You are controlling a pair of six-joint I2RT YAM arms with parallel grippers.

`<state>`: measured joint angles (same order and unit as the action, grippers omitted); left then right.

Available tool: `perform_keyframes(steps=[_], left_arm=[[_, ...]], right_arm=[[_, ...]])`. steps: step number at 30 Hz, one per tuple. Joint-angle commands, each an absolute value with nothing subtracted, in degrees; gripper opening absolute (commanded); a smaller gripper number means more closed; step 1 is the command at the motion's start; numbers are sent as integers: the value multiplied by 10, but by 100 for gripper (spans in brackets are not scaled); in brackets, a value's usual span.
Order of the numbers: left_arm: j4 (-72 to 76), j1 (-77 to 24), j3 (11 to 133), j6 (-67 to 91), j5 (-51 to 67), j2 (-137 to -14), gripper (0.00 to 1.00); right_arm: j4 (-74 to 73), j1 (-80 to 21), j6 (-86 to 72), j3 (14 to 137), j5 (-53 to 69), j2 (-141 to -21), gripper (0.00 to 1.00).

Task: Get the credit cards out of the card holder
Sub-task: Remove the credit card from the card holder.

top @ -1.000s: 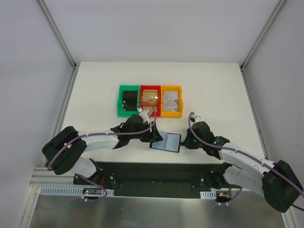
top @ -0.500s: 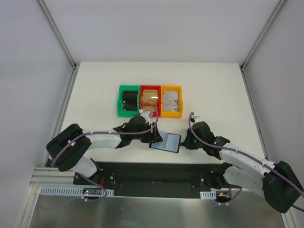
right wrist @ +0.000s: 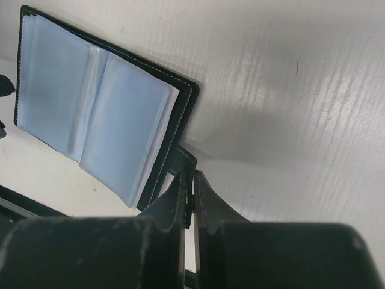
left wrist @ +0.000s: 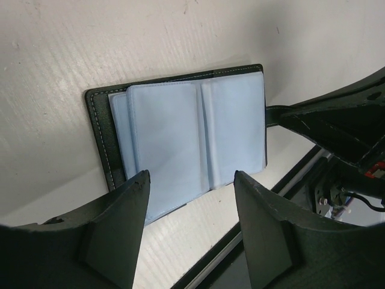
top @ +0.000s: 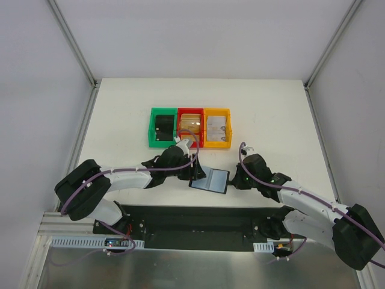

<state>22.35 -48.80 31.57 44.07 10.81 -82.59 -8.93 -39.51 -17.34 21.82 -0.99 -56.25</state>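
Bluish-grey inside, black at the rim: found the card holder point(top: 210, 179) open flat on the bench point(top: 271, 114), between both arms. Noted the right end effector point(right wrist: 191, 188) clamped tight on its small tab point(right wrist: 182, 161), and the left end effector point(left wrist: 191, 180) about half open above the sleeves, gripping nothing. Spotted what look like credit cards point(top: 190, 122), tan and pale, in the red bin point(top: 190, 143) and yellow bin point(top: 218, 143). Judged sleeves soft and slick, cards light, stiff, thin. Recommend pinching any card by an exposed edge, with the tab pinned.

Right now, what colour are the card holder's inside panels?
Pale blue, on the card holder; clearest in the left wrist view.
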Motion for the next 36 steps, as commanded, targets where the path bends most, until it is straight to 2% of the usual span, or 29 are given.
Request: perform_keyframes(steps=[1, 11, 36], left_arm=[[213, -492, 317, 439, 97, -832, 57], [213, -495, 326, 438, 108, -849, 56], [285, -538, 392, 420, 220, -903, 56]], right_arm=[[-90, -395, -174, 217, -6, -553, 0], [-111, -410, -178, 240, 11, -531, 0], [-106, -416, -179, 236, 8, -540, 0]])
